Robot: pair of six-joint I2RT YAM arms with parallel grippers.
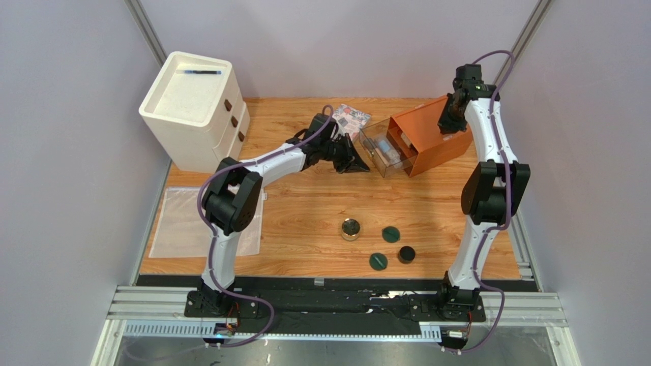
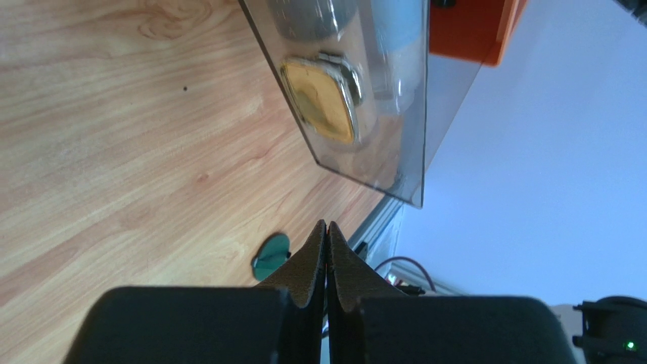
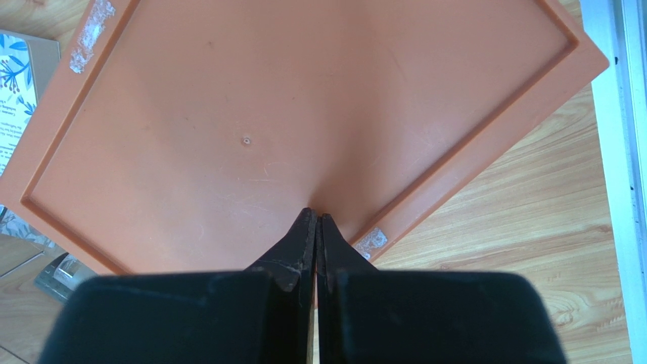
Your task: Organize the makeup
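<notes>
Your empty, clenched right claw (image 3: 314, 217) meets the orange plastic case (image 3: 228, 114), apparently steadying it, while your empty, clenched left claw (image 2: 326, 226) fronts its clear plastic drawer (image 2: 395, 144).

drawers (image 1: 195, 110) left, orange box (image 1: 435, 149) right (open wood (image 1: 306, 206) between)

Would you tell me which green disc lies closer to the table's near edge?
The green disc just left of the black jar; the other disc sits farther back.

White arms (image 1: 275, 162) with black joints, purple cables (image 1: 201, 200) and black tapered end effectors (image 2: 326, 225).
</notes>
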